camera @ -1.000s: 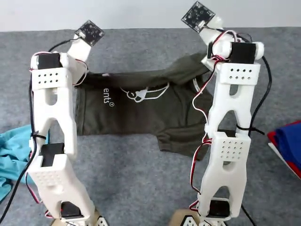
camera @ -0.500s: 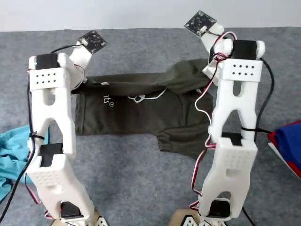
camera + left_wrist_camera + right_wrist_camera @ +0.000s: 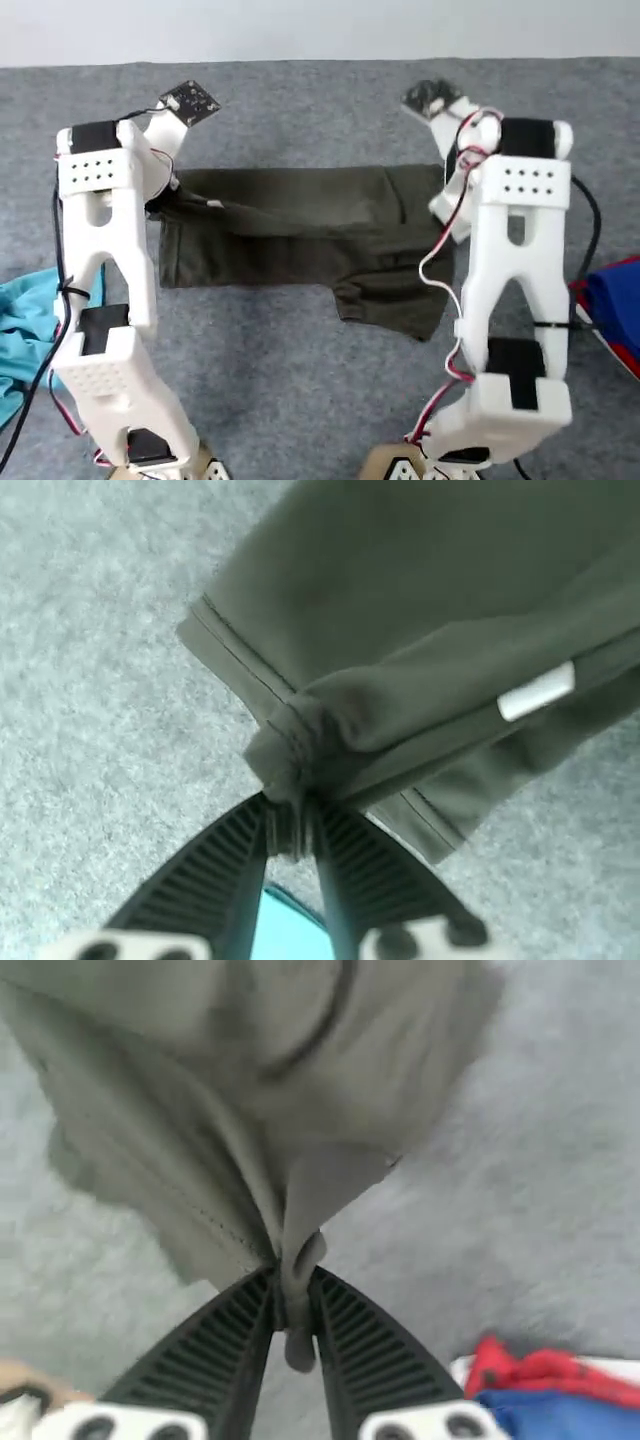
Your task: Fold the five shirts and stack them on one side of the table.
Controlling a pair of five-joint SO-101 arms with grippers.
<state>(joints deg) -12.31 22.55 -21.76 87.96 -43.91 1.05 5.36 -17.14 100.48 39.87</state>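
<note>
Right pincer clamped on bunched olive shirt, red-and-blue cloth near.

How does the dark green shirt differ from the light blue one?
The olive shirt lies partly folded mid-table, gripped by the left end effector and right end effector; the teal shirt lies crumpled and untouched. Olive is dark, teal bright. Both rest on the grey table.

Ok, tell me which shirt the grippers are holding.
The dark olive shirt mid-table, pinched by the left gripper and right gripper; the teal shirt and blue-and-red shirt lie untouched at the sides.
</note>
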